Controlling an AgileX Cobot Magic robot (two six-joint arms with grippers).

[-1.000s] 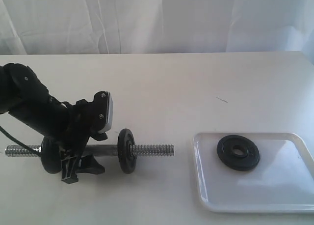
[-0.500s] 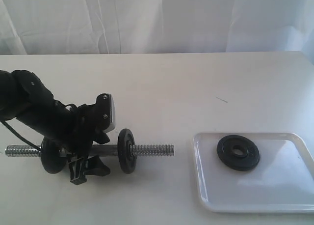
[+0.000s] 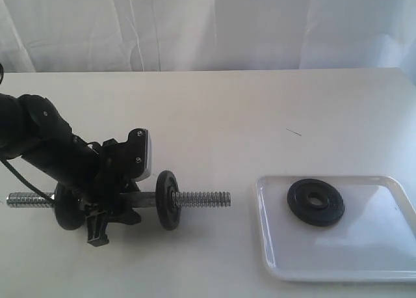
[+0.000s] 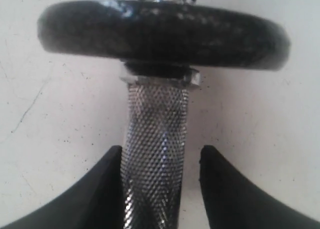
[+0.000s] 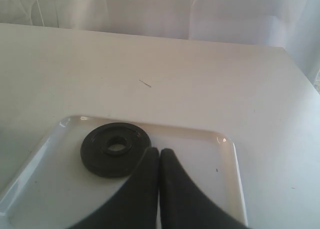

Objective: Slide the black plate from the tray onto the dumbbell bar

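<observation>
The left fingers [image 4: 95,189] straddle the dumbbell bar [image 4: 155,139], not yet clamped, likely to steady it; the right fingers [image 5: 145,189], clenched empty, overlook the black plate [image 5: 95,154].

The dumbbell bar [image 4: 155,159] is bright chromed metal. Its middle is cut in a fine diamond knurl, and its end near the centre of the exterior view is coarsely threaded. The disc [image 4: 160,34] on it is black with a rough, pebbled skin. The black plate [image 3: 316,202] looks matt and dull. The tray [image 3: 390,259] is glossy white plastic. The table [image 3: 227,109] is matt off-white and faintly speckled. Across the top hangs creased white cloth [image 3: 208,25]. The right gripper [image 5: 159,153] is smooth, matt black.
</observation>
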